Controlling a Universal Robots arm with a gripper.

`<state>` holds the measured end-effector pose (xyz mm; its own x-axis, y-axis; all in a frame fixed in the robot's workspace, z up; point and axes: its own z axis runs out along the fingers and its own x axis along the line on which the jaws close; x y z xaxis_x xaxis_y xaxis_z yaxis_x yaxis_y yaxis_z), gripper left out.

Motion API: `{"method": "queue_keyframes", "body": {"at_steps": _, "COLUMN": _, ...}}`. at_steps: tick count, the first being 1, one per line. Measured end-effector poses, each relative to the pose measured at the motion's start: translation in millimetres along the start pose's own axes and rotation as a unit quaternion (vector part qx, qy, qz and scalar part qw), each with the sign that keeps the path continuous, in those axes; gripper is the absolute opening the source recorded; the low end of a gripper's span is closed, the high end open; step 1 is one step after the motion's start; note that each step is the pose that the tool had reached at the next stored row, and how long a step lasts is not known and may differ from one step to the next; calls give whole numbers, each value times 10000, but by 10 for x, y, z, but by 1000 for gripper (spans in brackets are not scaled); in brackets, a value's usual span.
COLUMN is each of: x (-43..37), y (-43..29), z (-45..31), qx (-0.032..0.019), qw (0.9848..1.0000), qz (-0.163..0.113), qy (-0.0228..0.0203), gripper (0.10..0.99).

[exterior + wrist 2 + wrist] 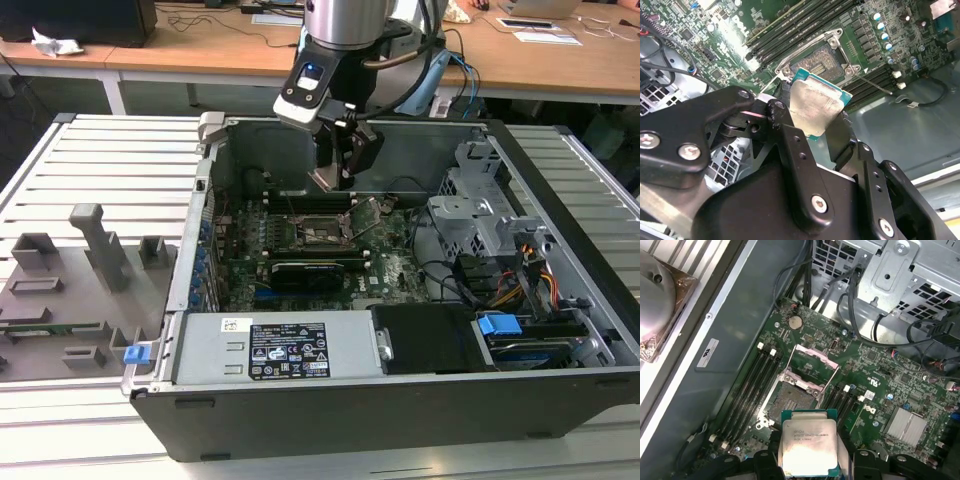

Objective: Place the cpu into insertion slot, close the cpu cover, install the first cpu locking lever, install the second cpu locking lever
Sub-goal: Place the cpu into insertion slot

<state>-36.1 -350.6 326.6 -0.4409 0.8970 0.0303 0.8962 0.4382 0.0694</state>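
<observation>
In the exterior view, my gripper [335,178] hangs inside the open computer case [420,415], above the green motherboard [395,262] and its insertion slot [320,232]. In the second wrist view, I see the jaws closed part-way on the cpu [815,105], pinching it by two opposite edges, the chip held tilted and clear of the socket. In the first wrist view, the chip hovers just short of the bare socket, whose cpu cover [813,354] stands raised open.

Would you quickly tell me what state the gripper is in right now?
The gripper: shut on the cpu, held clear of the insertion slot.
</observation>
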Motion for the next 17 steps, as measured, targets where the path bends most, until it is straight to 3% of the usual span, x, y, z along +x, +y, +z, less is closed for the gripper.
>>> {"method": "queue_keyframes", "body": {"at_steps": 7, "x": -2, "y": -4, "z": 55, "qx": 30, "qw": 9992, "qz": 411, "qy": -8, "gripper": 525}}
{"method": "queue_keyframes", "body": {"at_steps": 17, "x": -4, "y": -9, "z": 136, "qx": 37, "qw": 9991, "qz": 432, "qy": -7, "gripper": 525}}
